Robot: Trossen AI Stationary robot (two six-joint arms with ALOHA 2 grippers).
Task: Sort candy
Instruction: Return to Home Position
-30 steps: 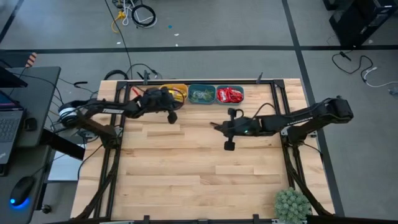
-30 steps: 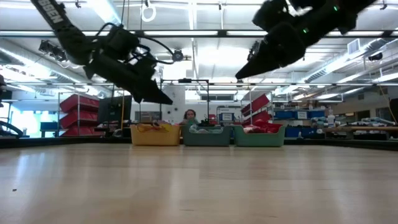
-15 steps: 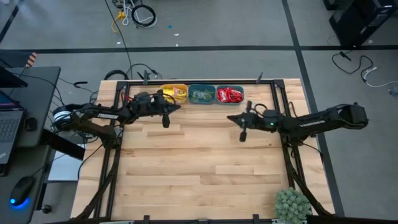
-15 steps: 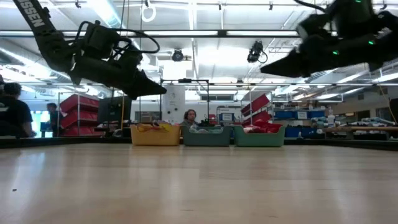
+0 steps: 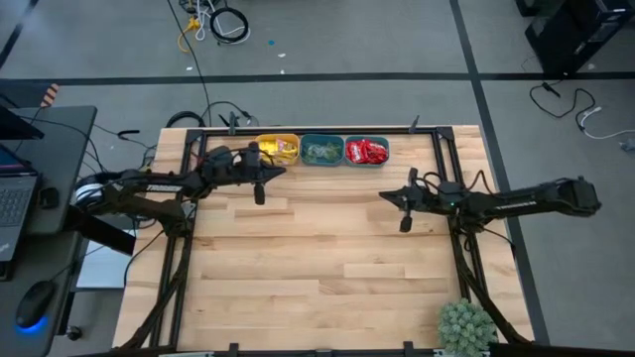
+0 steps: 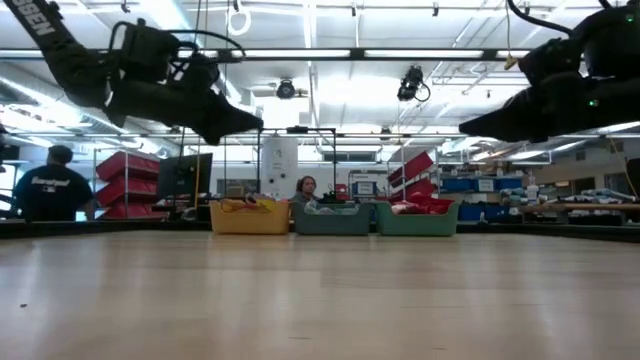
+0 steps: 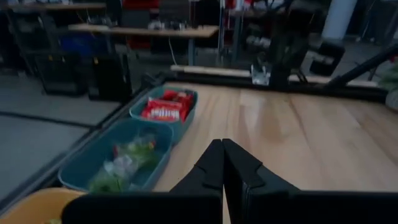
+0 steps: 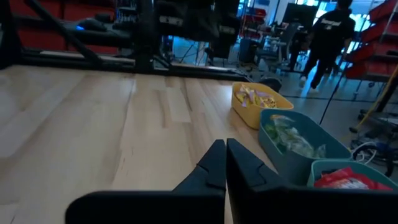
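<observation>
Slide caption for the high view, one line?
Yellow, green, red wrapped candy in three bins; dark left gripper and right gripper shut above wooden table.

This is a robotics lab or workshop, with strip lights (image 6: 165, 15) on the ceiling above racks of red bins (image 6: 125, 185). Cables (image 5: 223, 22) lie on the grey floor (image 5: 377, 40). A laptop (image 5: 12, 203) sits on a side desk (image 5: 60, 139), and a person (image 6: 52, 188) stands near the benches (image 7: 143, 29).

Middle bin (image 7: 81, 171): teal, with pale green candy (image 7: 124, 165).
Bin left of middle bin (image 8: 247, 115): yellow, with yellow candy (image 8: 258, 96).
Bin right of middle bin (image 7: 186, 118): teal, with red candy (image 7: 165, 111).
Surface (image 5: 317, 268): light brown wood, striped.
Left end effector (image 7: 222, 144), right end effector (image 8: 224, 144): black.
</observation>
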